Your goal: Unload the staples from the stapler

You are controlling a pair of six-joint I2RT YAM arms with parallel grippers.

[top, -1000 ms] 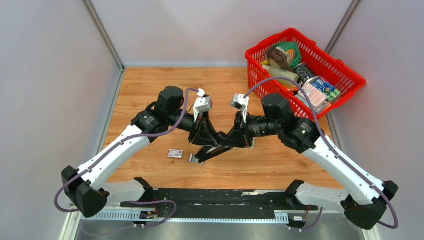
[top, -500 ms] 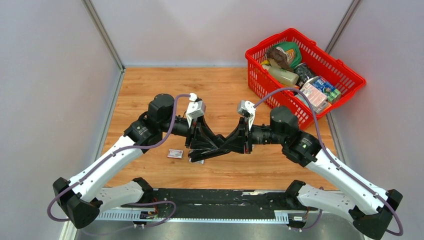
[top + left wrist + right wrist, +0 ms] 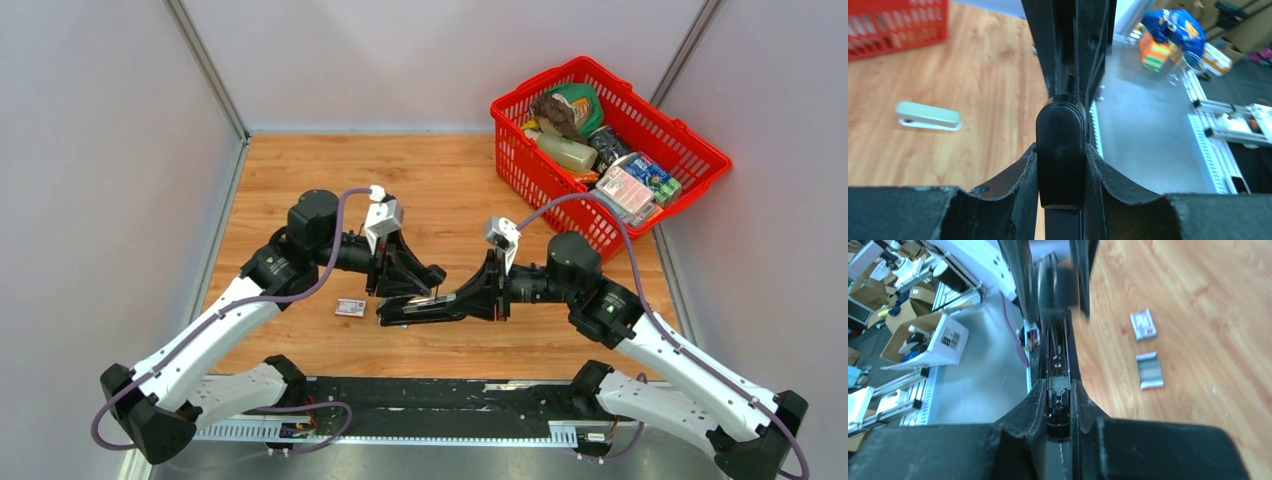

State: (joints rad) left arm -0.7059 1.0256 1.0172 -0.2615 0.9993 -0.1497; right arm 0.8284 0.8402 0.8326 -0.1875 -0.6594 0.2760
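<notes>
At centre frame over the wooden surface (image 3: 300, 170), our left hand (image 3: 416, 288) and right hand (image 3: 472, 298) each clamp an end of the stapler (image 3: 408, 311), magazine exposed. A strip of staples (image 3: 1149, 370) lies beside it, so we judge unloading underway.

A wooden worktop (image 3: 300, 170) carries a red mesh basket (image 3: 525, 160) at its far right corner, packed with a green packet (image 3: 582, 104), a pale bottle (image 3: 565, 152) and a blue packet (image 3: 652, 173). A small red-and-white box (image 3: 350, 308) lies flat near the front. A pale grey oblong object (image 3: 928, 116) lies apart on the wood.
</notes>
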